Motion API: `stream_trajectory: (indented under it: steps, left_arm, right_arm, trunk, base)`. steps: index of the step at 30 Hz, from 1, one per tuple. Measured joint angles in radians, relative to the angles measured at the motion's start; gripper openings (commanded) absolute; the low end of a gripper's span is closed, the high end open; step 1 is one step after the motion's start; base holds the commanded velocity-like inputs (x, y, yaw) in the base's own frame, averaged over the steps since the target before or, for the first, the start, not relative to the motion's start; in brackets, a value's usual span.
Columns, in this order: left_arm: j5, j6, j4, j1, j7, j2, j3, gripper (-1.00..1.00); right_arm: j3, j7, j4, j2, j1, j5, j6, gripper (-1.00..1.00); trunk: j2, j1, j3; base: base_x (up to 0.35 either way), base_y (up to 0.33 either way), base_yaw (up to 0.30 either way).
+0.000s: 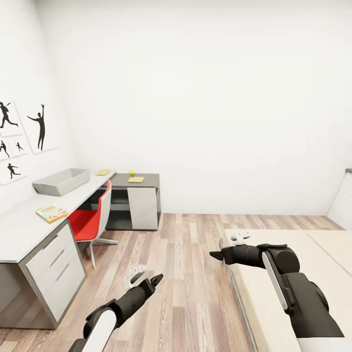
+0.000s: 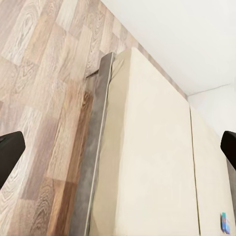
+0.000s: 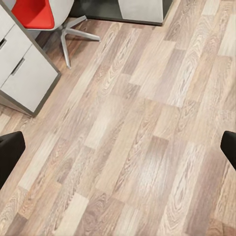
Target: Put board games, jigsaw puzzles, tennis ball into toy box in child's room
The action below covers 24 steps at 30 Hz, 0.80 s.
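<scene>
Both claws, left claw (image 1: 157,279) and right claw (image 1: 213,254), are hanging wide and empty at lower frame. Your game box (image 1: 51,213) is lying left on the desk (image 1: 19,230) near the bin (image 1: 62,181); it's probably light, stiff, so you'd pinch its edge.

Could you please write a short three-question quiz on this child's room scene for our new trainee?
1. True or false: the toy box stands on the table.
2. The chair at the table is: A) blue B) red C) green.
3. Fill in: the right claw hangs by the far left corner of the ____.

Key
1. True; the grey bin sits on the light top near the wall.
2. B.
3. bed; both claws, left claw too, are open and hold nothing.
</scene>
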<state>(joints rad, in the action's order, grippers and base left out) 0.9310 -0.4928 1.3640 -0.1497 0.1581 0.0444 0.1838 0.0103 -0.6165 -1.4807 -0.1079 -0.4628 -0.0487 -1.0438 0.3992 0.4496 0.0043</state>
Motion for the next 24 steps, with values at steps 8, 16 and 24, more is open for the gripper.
stream_trajectory:
  steps: [8,16,24]
  left_arm:
    - [0.000,0.000,0.000,0.000,0.000,0.000,0.000,1.00]
    - [0.000,0.000,0.000,0.000,0.000,0.000,0.000,1.00]
    - [-0.001,0.000,0.000,0.000,0.000,0.000,0.001,1.00]
  right_arm:
    - [0.000,0.000,-0.001,0.000,0.000,0.000,0.000,1.00]
    - [0.000,0.000,-0.003,0.000,0.000,0.000,0.000,1.00]
    - [0.001,0.000,-0.005,0.001,0.000,0.001,0.000,1.00]
  trunk:
    - [0.000,0.000,0.000]
    - [0.000,0.000,0.000]
    - [0.000,0.000,0.000]
  base:
    - [0.000,0.000,-0.016]
    - [0.000,0.000,-0.005]
    - [0.000,0.000,-0.001]
